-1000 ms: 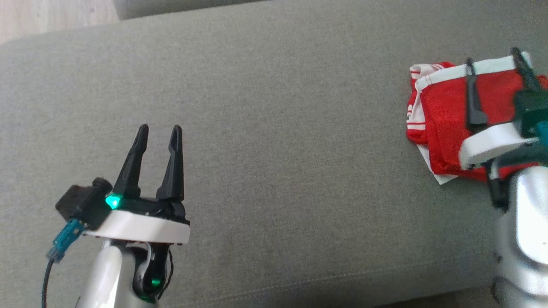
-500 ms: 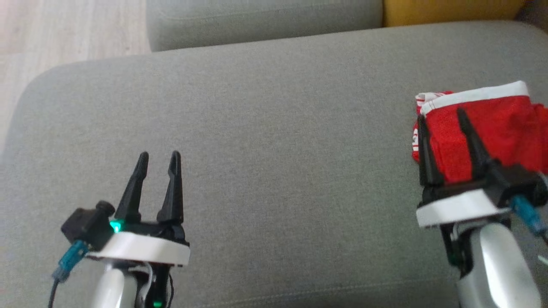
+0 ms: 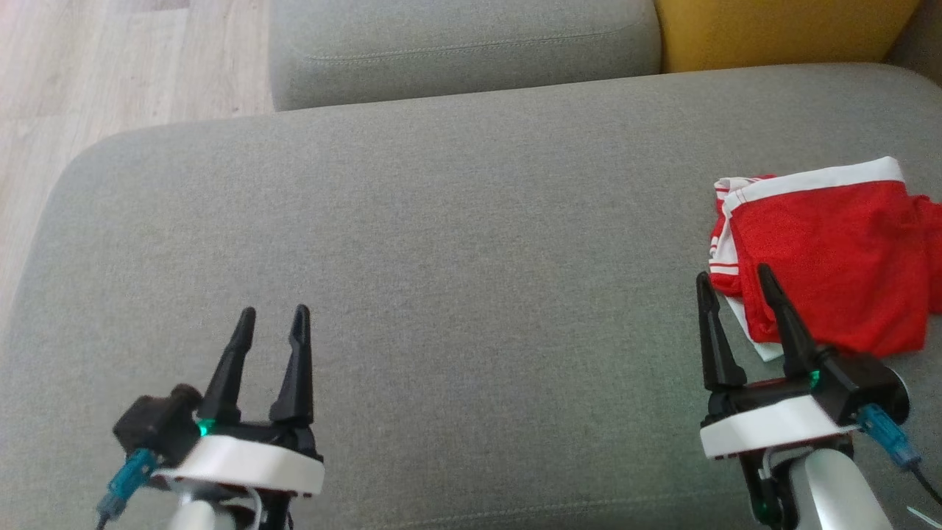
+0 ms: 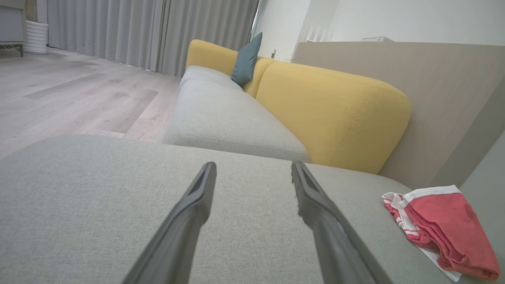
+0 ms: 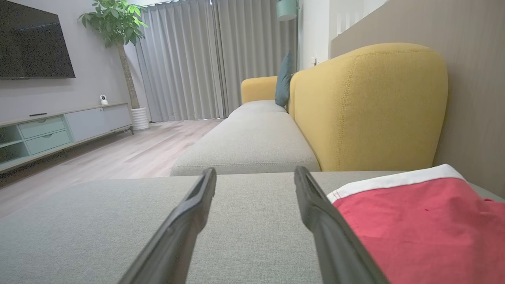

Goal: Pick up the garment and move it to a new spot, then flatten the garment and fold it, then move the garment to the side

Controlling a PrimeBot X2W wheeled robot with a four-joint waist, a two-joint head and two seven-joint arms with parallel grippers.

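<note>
The garment (image 3: 824, 261) is a folded red piece with white trim, lying at the right side of the grey cushion (image 3: 456, 243). It also shows at the lower right in the left wrist view as the garment (image 4: 446, 225), and beside the right finger in the right wrist view as the garment (image 5: 422, 221). My right gripper (image 3: 736, 283) stands open just in front of the garment's near left corner, holding nothing. Over bare cushion at the lower left, my left gripper (image 3: 272, 318) is open and empty, far from the garment.
A second grey seat cushion (image 3: 464, 44) lies beyond, with a yellow backrest (image 3: 780, 33) at the top right. Wooden floor (image 3: 110, 66) shows past the cushion's left edge. A TV unit (image 5: 59, 130) and a potted plant (image 5: 114, 23) stand across the room.
The head camera has tilted, shifting the whole picture down. My right gripper has drawn back off the garment toward me, leaving the garment lying on the cushion. The left gripper stays open.
</note>
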